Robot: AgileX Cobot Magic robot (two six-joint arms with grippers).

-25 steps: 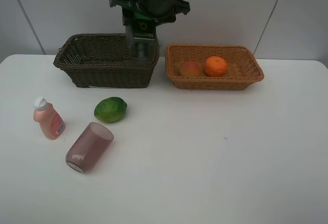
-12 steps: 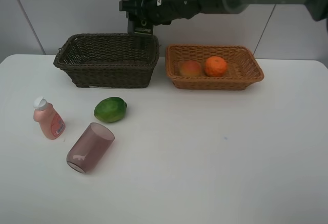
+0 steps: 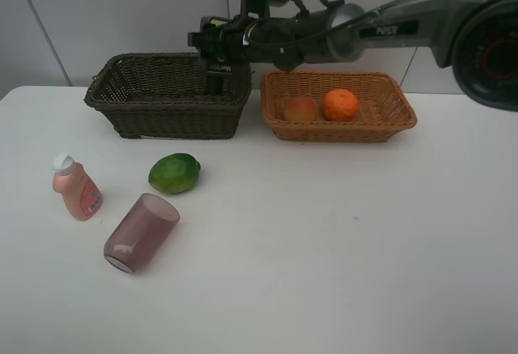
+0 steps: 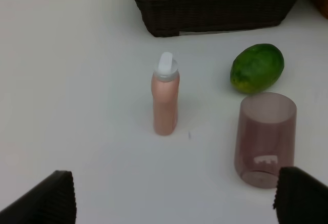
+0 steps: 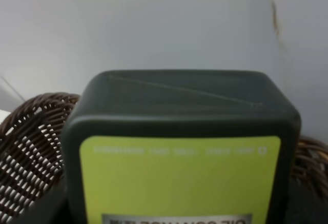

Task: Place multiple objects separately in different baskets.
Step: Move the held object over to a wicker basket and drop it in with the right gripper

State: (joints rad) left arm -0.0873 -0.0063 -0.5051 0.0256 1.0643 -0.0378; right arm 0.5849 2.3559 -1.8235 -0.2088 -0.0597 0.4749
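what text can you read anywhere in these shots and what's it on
"PIPER": white letters on the right arm, small but legible.
Green label of the dark bottle: one pale line of fine print and one dark line running upside down, cut by the frame edge; both too blurred to read.
Label of the pink bottle: too small to read.
No other readable text.

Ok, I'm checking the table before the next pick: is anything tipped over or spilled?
Only the cup looks off: it lies on its side on the table instead of standing. No spill shows around it. The pink bottle beside it stands upright.
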